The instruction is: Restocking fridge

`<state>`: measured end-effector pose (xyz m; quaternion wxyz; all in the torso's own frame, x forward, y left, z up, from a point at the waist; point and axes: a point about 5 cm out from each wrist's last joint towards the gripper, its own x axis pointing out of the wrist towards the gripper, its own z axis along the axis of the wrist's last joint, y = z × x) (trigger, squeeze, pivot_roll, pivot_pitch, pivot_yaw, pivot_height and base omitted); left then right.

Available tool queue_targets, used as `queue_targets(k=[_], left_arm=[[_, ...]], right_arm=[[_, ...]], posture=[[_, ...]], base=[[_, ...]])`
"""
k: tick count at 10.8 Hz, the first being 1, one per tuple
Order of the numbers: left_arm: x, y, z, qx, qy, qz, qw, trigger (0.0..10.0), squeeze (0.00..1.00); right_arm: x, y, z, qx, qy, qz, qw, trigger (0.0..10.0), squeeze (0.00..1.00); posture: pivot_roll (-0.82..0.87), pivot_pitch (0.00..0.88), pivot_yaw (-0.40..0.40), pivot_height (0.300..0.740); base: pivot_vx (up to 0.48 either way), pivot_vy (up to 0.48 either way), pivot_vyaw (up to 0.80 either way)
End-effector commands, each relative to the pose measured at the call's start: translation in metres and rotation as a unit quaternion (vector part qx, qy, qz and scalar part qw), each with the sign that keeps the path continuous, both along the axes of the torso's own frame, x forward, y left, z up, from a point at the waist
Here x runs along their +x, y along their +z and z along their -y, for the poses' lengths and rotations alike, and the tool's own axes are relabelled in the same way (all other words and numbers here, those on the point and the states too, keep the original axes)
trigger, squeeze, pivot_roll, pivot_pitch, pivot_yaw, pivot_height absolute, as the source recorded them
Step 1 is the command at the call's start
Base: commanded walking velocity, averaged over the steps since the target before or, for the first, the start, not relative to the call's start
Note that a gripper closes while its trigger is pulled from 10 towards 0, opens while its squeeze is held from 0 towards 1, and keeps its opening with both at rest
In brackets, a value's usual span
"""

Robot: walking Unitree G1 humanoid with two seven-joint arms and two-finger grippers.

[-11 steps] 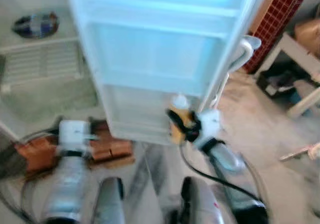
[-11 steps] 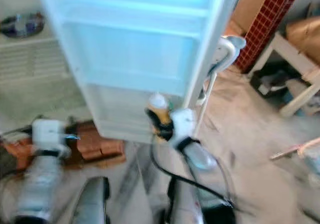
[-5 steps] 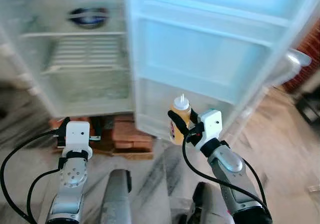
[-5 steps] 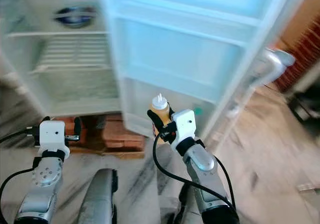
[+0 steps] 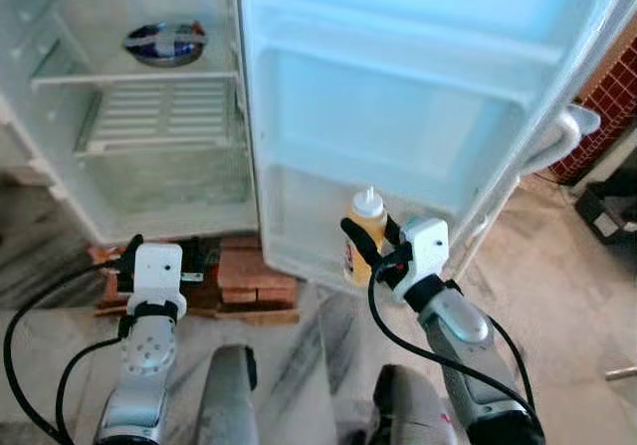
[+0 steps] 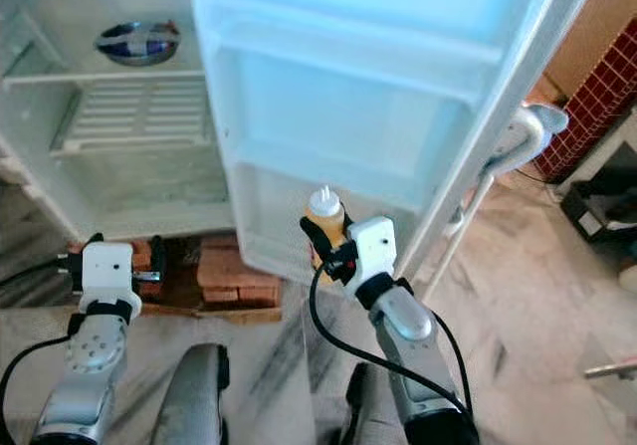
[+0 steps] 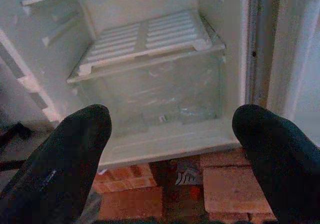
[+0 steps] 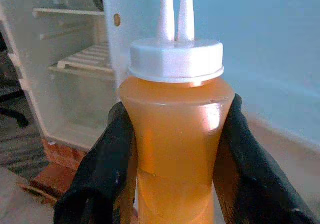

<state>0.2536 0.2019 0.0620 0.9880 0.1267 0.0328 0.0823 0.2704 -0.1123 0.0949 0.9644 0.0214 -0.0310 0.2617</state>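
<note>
- The squeeze bottle's (image 5: pixel 364 245) lower body is hidden behind the right gripper (image 5: pixel 370 254); its label cannot be read, and in the right wrist view its base is cut off by the edge.
- The fridge door (image 5: pixel 418 116) is cut off at the top edge, so its upper shelves cannot be seen.
- The dark bowl (image 5: pixel 163 43) on the far left shelf is too small to tell what it holds.
- The bricks (image 5: pixel 249 276) under the fridge are partly hidden by the left gripper (image 5: pixel 159 266).
- On the far right, a dark object (image 5: pixel 609 211) on the floor is cut off by the edge.
</note>
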Motion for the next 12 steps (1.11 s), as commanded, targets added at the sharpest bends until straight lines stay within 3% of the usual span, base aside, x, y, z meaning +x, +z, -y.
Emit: queue_targets(k=[1,8,12], left_arm=[[0.0,0.0,0.001,-0.002,-0.002,0.0,1.0,10.0,0.0],[-0.006,-0.004,0.0,-0.001,0.01,-0.009,1.0,10.0,0.0],[-0.02,-0.004,-0.002,0.006,0.013,-0.017,1.0,10.0,0.0]], right_arm=[[0.001,0.005,0.002,0.002,-0.001,0.013,1.0,10.0,0.0],[-0.003,0.003,-0.005,0.007,0.022,0.005,1.0,10.0,0.0],[-0.006,0.0,-0.014,0.004,0.049,-0.002,0.999,10.0,0.0]], posture=[[0.12,0.072,-0.054,0.594],[0.13,0.112,-0.062,0.594],[0.16,0.175,-0.074,0.539]], base=[[0.352,0.0,0.0],[0.049,0.0,0.0],[0.0,0.0,0.0]])
